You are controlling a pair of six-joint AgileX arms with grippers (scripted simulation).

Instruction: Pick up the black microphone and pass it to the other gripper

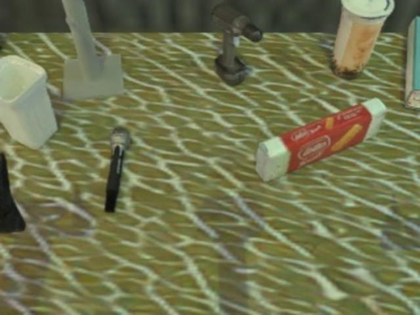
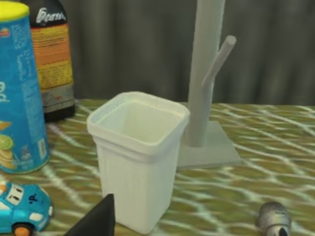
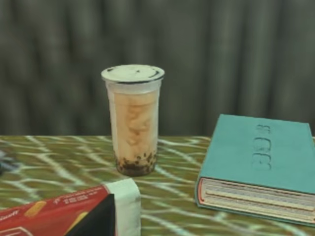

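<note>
Dark grey curtain folds close off the far side of a surface (image 1: 216, 262) covered in an olive cloth with a pale net pattern. Toward the surface's left edge lies the slim black microphone (image 1: 115, 169) with a small round grey mesh head; its long axis runs nearly from the near edge to the far edge, the head pointing toward the far edge and leaning slightly right. It is flat on the cloth and nothing touches it. A white ribbed square cup (image 1: 25, 100) stands near it at the left edge, with a grey post on a square base (image 1: 90, 67) behind. A red biscuit pack with white ends (image 1: 321, 139) lies well apart, toward the right edge. Only a dark tip of the left end effector (image 1: 8, 197) is seen at the left edge, and whether it is open cannot be told. The right end effector (image 3: 96, 219) shows a dark tip in its wrist view, likewise unreadable.
</note>
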